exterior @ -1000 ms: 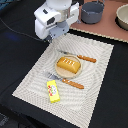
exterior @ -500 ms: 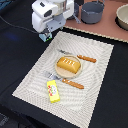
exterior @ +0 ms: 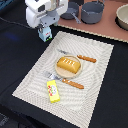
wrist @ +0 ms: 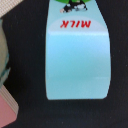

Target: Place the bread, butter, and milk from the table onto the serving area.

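Observation:
The milk (exterior: 46, 34), a pale blue carton with green and red print, stands on the black table (exterior: 20, 55) just off the far corner of the cream striped serving area (exterior: 95, 60), towards the exterior view's left. My gripper (exterior: 45, 32) is straight over the milk, its fingers open above it. In the wrist view the milk (wrist: 77, 55) fills the middle of the frame with its pale blue face and red "MILK" print, and one finger shows at the left edge. The bread (exterior: 67, 63) lies on the tan plate (exterior: 56, 70). The butter (exterior: 52, 91) lies on the mat's near part.
Orange-handled cutlery (exterior: 86, 58) (exterior: 72, 83) lies on both sides of the plate. A reddish-brown board (exterior: 107, 27) with grey pots (exterior: 93, 11) stands behind the mat. A tan bowl (exterior: 123, 15) is at the far right of the exterior view.
My gripper moved from over the mat's far corner towards the exterior view's left and now stands over the milk. Bread and butter have not moved.

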### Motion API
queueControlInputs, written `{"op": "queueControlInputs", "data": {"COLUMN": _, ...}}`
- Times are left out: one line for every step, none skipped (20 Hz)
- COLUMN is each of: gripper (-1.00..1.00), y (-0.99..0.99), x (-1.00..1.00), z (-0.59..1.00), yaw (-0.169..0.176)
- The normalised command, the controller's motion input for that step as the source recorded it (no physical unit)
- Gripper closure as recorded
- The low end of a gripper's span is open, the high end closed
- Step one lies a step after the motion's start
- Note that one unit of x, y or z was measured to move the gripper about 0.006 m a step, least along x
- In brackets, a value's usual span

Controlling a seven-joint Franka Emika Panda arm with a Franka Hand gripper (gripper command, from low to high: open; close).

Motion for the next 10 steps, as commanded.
{"op": "queueControlInputs", "data": {"gripper": -1.00, "y": 0.01, "x": -0.39, "z": -0.20, "yaw": 0.000}}
{"op": "queueControlInputs", "data": {"gripper": -1.00, "y": 0.00, "x": -0.35, "z": -0.21, "yaw": 0.000}}
{"op": "queueControlInputs", "data": {"gripper": -1.00, "y": 0.00, "x": -0.35, "z": -0.23, "yaw": 0.000}}
{"op": "queueControlInputs", "data": {"gripper": -1.00, "y": 0.00, "x": -0.36, "z": -0.24, "yaw": 0.000}}
{"op": "queueControlInputs", "data": {"gripper": -1.00, "y": 0.00, "x": -0.38, "z": -0.26, "yaw": 0.000}}
{"op": "queueControlInputs", "data": {"gripper": -1.00, "y": 0.00, "x": -0.39, "z": -0.28, "yaw": 0.000}}
{"op": "queueControlInputs", "data": {"gripper": -1.00, "y": 0.00, "x": -0.40, "z": -0.27, "yaw": 0.000}}
{"op": "queueControlInputs", "data": {"gripper": -1.00, "y": 0.00, "x": -0.40, "z": -0.28, "yaw": 0.000}}
{"op": "queueControlInputs", "data": {"gripper": -1.00, "y": 0.00, "x": -0.44, "z": -0.31, "yaw": 0.000}}
{"op": "queueControlInputs", "data": {"gripper": -1.00, "y": 0.00, "x": -0.46, "z": -0.31, "yaw": 0.000}}
